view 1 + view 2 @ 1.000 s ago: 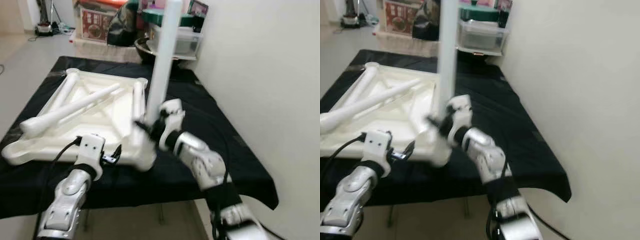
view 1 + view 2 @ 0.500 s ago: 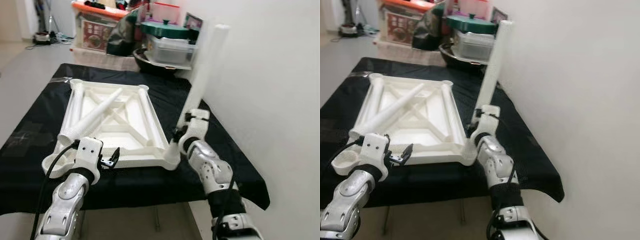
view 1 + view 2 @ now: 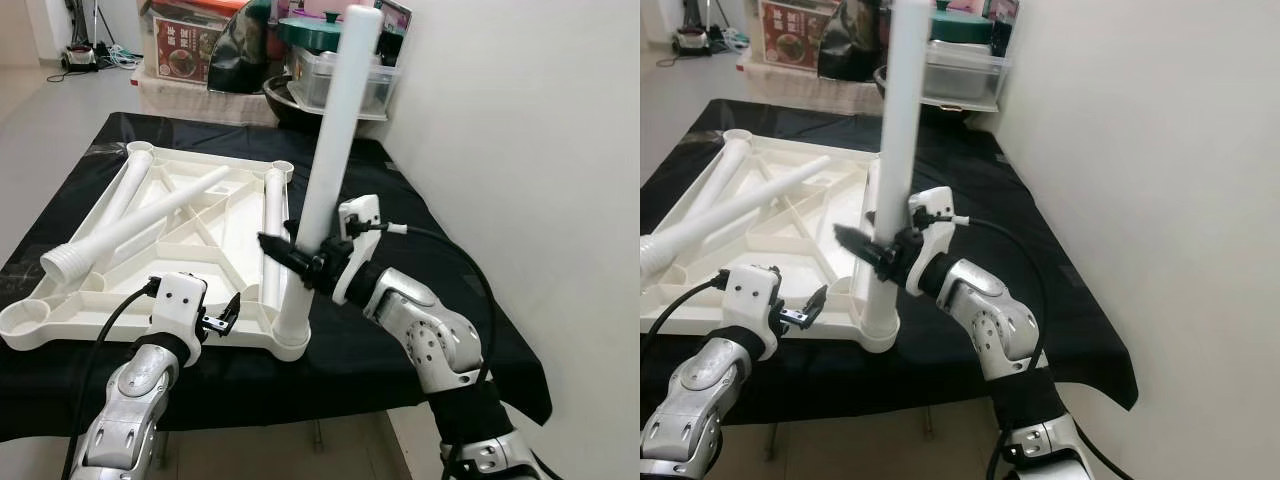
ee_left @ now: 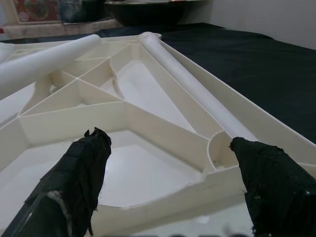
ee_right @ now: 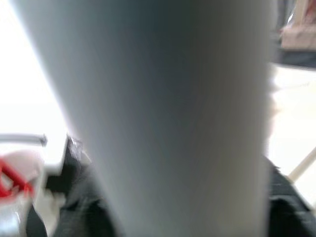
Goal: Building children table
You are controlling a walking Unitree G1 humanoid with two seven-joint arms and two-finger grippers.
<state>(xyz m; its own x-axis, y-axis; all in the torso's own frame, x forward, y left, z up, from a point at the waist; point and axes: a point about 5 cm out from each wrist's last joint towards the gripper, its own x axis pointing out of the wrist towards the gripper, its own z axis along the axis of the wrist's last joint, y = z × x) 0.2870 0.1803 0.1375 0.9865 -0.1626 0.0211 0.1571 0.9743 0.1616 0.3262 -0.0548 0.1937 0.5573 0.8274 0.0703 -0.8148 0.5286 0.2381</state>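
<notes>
Item: white plastic tabletop [image 3: 180, 245], lying upside down, its ribbed underside facing up; diagonal braces meet at the centre and round sockets sit at the corners. It rests on a black cloth [image 3: 420, 260] draped over a table.

Table leg, upright [image 3: 325, 170]: long, white, tapered tube, standing nearly vertical with a slight lean, its foot at the near corner socket [image 3: 290, 335] on the robot's right. The right gripper [image 3: 290, 255] clamps it low on the shaft, black fingers on either side.

Table leg, loose [image 3: 140, 222]: lies diagonally across the underside, threaded end toward the near left corner. Two more legs lie along the frame's edges, one on the left [image 3: 125, 190] and one on the right [image 3: 272, 215].

Left gripper [image 4: 168, 182]: fingers spread wide, holding nothing, poised just at the near rim of the tabletop.

Surroundings: plain white wall [image 3: 520, 150] along the right. Beyond the table, a clear storage box [image 3: 340, 85], a green lid [image 3: 320, 28], a dark bowl [image 3: 285, 100] and a printed carton [image 3: 185, 50]. Pale floor [image 3: 40, 120].
</notes>
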